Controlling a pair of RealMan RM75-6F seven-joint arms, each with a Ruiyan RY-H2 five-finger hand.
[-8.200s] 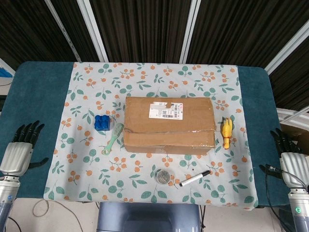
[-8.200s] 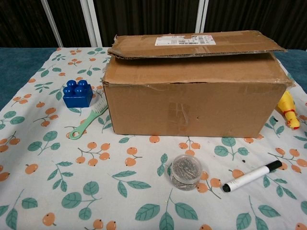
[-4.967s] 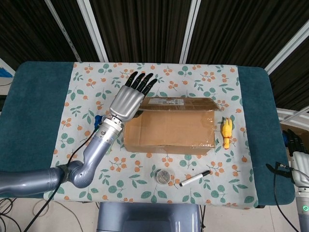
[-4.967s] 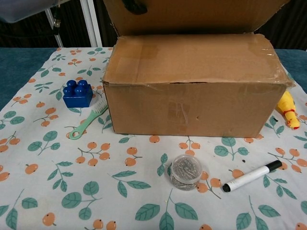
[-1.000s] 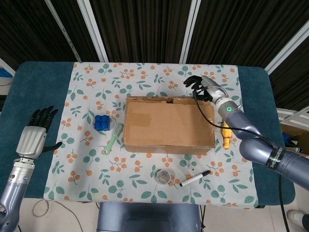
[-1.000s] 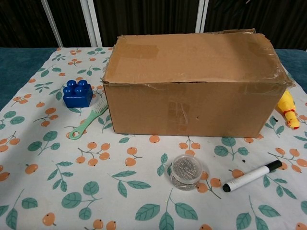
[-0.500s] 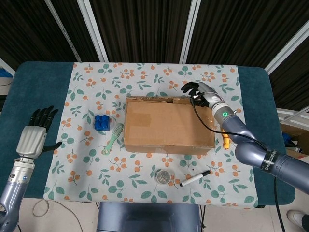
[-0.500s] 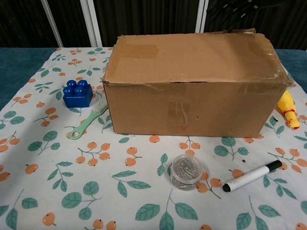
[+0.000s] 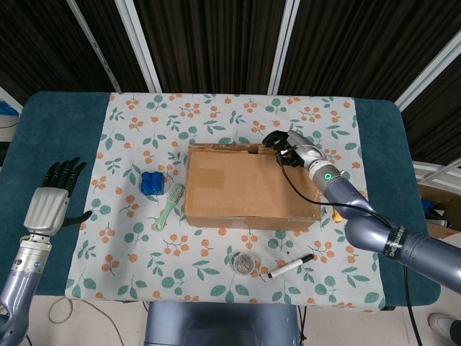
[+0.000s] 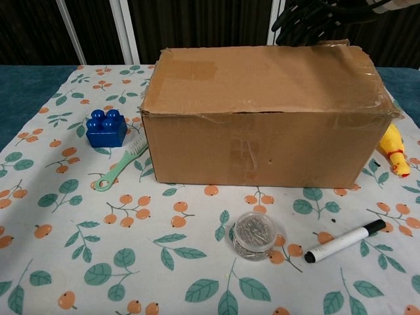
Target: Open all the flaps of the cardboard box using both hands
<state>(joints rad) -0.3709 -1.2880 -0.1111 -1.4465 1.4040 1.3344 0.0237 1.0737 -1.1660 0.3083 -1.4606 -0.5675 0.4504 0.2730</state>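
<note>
At the far left the left hand hangs over the teal edge of the worktop, fingers spread and holding nothing; the chest view does not show it at all. On the floral cloth lie one blue toy brick and, just beside it, one mint-green brush. The single cardboard box sits mid-cloth with its near top flap lying flat; its far flap is hard to make out from either view, only a ragged edge showing along the back. In front of the box stand one clear round tub of pins and one black-capped white marker. The right hand is at the box's back right corner, dark fingers curled down at the top edge; whether they actually pinch cardboard cannot be told, and in the chest view the hand is cut off by the top of the frame. One yellow toy peeks out past the box's right end, mostly hidden under the right forearm in the head view. Since half a second ago the right hand has come down to the back edge, while the left hand has stayed put.
</note>
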